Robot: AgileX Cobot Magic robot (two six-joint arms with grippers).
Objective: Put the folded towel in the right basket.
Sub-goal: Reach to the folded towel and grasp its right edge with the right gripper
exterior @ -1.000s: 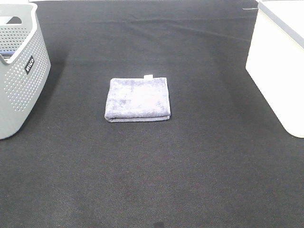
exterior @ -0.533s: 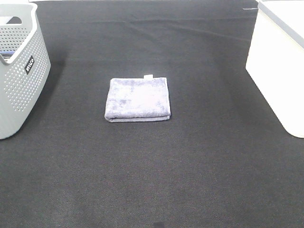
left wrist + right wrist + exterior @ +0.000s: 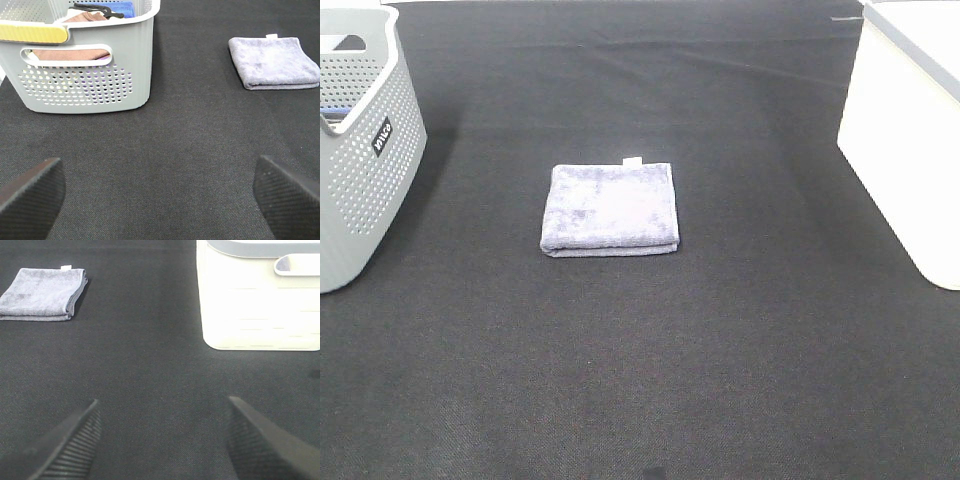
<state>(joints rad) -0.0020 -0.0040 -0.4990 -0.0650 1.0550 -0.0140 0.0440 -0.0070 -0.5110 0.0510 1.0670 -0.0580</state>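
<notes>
It is looking like a test lab: a black fabric-covered bench (image 3: 720, 380) is carrying a grey basket (image 3: 360, 170) and a white basket (image 3: 905, 150) at opposite sides.

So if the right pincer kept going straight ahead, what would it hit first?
Likely only the mat: the right pincer points into the gap between the towel and the white basket, open and clear of both. Depth is hard to judge.

A: Even, bright light from above. The white basket (image 3: 905, 150) is washed out, nearly featureless.

B: Yes. The grey basket (image 3: 360, 170) throws a soft shadow on the dark counter (image 3: 720, 350). Focus looks sharp across the high view.
</notes>
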